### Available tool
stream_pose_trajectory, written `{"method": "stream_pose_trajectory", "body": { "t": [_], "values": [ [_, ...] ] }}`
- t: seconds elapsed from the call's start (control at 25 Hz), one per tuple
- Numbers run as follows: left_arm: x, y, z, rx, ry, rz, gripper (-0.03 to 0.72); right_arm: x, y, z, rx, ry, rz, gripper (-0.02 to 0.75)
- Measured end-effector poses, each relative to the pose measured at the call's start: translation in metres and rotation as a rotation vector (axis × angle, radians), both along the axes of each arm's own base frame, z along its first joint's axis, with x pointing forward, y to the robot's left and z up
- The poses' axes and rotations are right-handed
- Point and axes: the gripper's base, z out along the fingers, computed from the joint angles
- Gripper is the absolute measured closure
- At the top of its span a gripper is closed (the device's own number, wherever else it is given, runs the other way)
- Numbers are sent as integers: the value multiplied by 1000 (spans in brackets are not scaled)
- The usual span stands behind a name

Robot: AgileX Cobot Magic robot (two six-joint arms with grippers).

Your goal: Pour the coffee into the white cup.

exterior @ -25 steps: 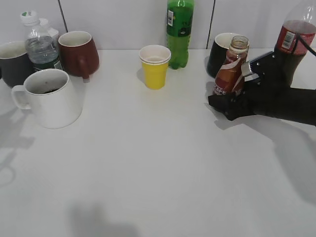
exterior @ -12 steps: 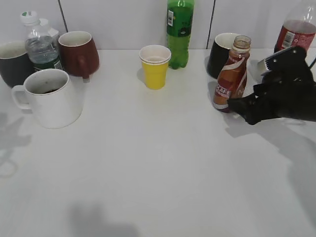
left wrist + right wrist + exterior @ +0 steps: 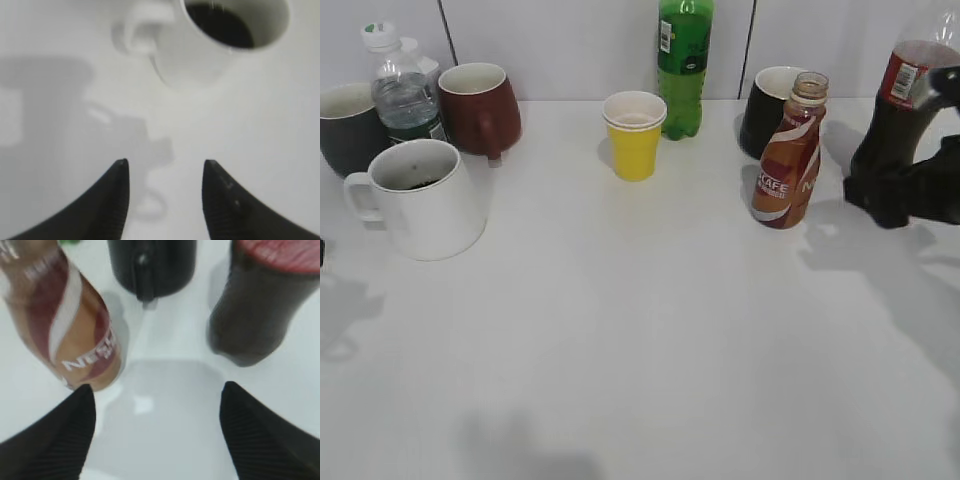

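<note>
**Coffee bottle stood free, both grippers empty**

Nearest to us, the left gripper (image 3: 162, 200) hung with its jaws apart over bare table (image 3: 640, 350), holding nothing, the white cup (image 3: 420, 198) just ahead of it. That cup sat at the left with its handle toward the left edge and dark liquid already visible in its bottom. We judged it ceramic: heavy, stiff, steady enough not to shift under a pour, yet breakable if knocked.

On the right, the right gripper (image 3: 155, 435) was spread wide and gripping nothing, apart from the coffee bottle (image 3: 787, 152). The bottle stood upright, uncapped, wrapped in a glossy brown label. We took it for light plastic, somewhat slippery, tall and easy to tip; the place to hold it looked to be the mid-body on the label, below the neck, squeezed gently so the open mouth did not slop.

Behind it, close by, stood a black mug (image 3: 770, 110), and to its right a dark cola bottle (image 3: 905, 110), which crowded any approach from the far side. Further back stood a yellow paper cup (image 3: 634, 135) and a green bottle (image 3: 683, 65), neither blocking the way to the white cup. At the far left a water bottle (image 3: 402, 90), a brown mug (image 3: 478, 108) and a dark mug (image 3: 345, 125) clustered behind the white cup, leaving little margin for overshooting.
</note>
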Motion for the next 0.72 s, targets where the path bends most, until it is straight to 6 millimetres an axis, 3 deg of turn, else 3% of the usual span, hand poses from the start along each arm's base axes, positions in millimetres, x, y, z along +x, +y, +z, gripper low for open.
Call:
{"method": "stream_pose_trajectory", "body": {
  "t": [0.24, 0.52, 0.72],
  "values": [
    [-21, -1, 14, -46, 14, -4, 321, -14, -2, 27, -13, -20, -84, 150],
    [-62, 4, 43, -73, -112, -24, 321, -32, -29, 43, -62, 36, -380, 154],
    [-85, 5, 50, -88, -115, -43, 321, -58, -34, 59, -47, 116, -428, 161]
  ]
}}
